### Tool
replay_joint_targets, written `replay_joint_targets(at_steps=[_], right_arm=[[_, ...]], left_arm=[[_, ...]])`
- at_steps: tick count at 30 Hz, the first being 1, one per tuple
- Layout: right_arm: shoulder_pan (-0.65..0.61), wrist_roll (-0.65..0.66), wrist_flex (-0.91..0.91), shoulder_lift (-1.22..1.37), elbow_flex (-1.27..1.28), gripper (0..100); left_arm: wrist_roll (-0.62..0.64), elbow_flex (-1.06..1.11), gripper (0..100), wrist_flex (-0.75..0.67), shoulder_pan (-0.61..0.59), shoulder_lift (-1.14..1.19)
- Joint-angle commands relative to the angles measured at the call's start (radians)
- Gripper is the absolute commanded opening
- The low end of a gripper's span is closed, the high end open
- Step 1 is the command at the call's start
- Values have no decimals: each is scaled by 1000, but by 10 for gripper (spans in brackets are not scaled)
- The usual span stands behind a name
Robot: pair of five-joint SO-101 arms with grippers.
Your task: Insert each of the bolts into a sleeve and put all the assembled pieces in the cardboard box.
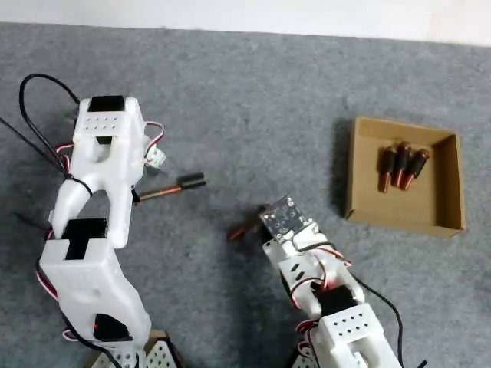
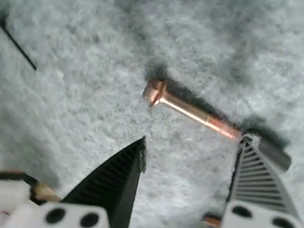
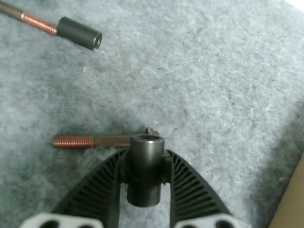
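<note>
Clamping a sleeve (image 3: 145,173): right gripper (image 3: 145,154), loose bolt (image 1: 239,231) at its 9 o'clock | left gripper (image 2: 194,140) spread wide, empty, over sleeved bolt (image 2: 183,105) | cardboard box (image 1: 433,195) at 3 o'clock on table (image 1: 230,92) holds three assembled pieces (image 1: 400,166).

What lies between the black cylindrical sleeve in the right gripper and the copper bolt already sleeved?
In the right wrist view, a bare copper bolt lies just past the gripped sleeve; then bare grey carpet.

Worktop (image 1: 253,84): a grey, felt-like covering with a mottled, fibrous nap, spanning the high view from side to side. Both wrist views show the same nap at close range. Pale band (image 1: 307,14): a smooth off-white strip running along the worktop's far edge.
</note>
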Motion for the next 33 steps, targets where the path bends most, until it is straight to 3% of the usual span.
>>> replay_joint_targets(at_steps=[1, 11, 21, 33], right_arm=[[13, 8, -36, -15, -8, 5], [13, 8, -36, -15, -8, 5], [13, 8, -36, -15, -8, 5], [13, 8, -36, -15, -8, 5]], left_arm=[[81, -42, 284, 12, 15, -12], [110, 119, 284, 6, 67, -8], [140, 257, 284, -258, 54, -8], [141, 216, 284, -224, 30, -21]])
